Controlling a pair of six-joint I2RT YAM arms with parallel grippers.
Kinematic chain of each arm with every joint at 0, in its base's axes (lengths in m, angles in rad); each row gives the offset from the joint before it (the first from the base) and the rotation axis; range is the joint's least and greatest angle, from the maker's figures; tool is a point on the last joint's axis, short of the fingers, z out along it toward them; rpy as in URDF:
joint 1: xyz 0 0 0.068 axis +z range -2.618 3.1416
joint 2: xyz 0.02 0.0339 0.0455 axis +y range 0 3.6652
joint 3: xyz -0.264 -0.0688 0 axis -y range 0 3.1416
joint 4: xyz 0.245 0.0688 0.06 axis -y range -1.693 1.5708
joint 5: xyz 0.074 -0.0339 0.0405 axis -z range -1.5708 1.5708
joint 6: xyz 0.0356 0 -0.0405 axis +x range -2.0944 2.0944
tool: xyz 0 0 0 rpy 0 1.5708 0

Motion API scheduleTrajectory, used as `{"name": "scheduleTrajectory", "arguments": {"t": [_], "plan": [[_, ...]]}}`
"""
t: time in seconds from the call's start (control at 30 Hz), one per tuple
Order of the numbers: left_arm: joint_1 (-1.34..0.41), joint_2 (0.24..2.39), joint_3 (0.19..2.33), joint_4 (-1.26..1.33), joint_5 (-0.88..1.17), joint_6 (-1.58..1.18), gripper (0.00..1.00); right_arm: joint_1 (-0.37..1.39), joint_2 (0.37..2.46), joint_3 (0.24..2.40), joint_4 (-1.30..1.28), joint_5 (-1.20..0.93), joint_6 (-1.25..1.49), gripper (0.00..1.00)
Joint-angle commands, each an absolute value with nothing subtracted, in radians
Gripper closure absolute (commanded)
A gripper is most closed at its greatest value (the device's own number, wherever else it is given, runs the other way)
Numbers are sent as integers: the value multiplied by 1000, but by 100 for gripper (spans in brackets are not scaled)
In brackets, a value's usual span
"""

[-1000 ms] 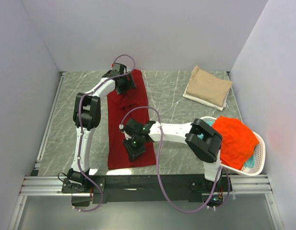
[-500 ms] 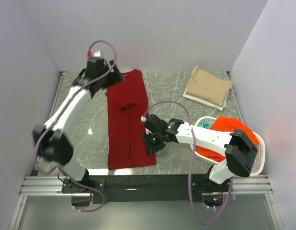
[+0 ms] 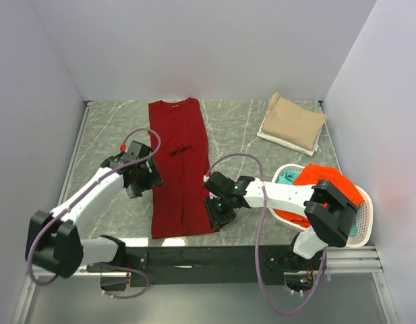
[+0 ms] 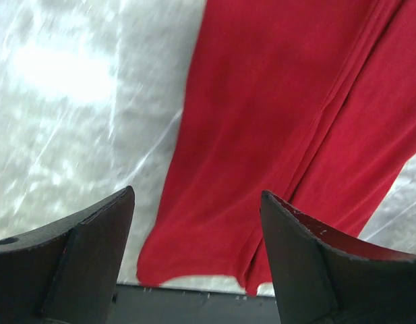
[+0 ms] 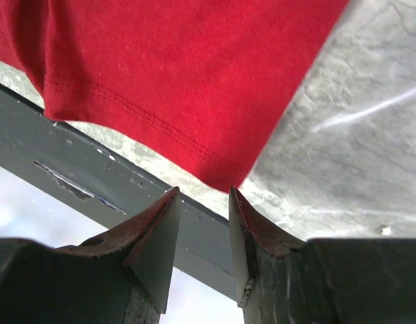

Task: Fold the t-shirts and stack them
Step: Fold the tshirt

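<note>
Top view: dark red t-shirt point(image 3: 179, 169) lies as a long strip down the desk point(image 3: 248, 135), probably narrowed ready for a crosswise fold. Left hand point(image 3: 141, 177) is at its left edge, right hand point(image 3: 219, 209) at the near right corner. Tan t-shirt point(image 3: 292, 123) sits folded far right, likely the stack base.
Left wrist: hand wide, empty.
Right wrist: narrow gap, nothing gripped, over the hem corner.
No readable writing.
</note>
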State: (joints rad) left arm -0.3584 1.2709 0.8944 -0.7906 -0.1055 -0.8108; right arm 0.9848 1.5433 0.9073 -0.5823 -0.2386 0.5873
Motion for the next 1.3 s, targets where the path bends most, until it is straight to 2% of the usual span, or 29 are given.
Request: {"name": "scheduleTrajectory", "arguments": {"t": [0.0,0.57,0.7,0.93,1.27], "plan": [[-377,1164,867,-859,-155,-888,19,986,1566,891,-529,-250,600,58],[-535,1052,672,-919,-109,-1045,28,986,1617,856,-532,-204,623,59],[-567,1046,638,-916,-87,-1060,33,985,1623,847,-534,-187,630,62],[-598,1074,568,-865,-26,-1069,45,986,1628,844,-525,-189,630,78],[-640,1101,540,-859,-20,-1101,55,986,1605,819,-515,-187,649,81]]}}
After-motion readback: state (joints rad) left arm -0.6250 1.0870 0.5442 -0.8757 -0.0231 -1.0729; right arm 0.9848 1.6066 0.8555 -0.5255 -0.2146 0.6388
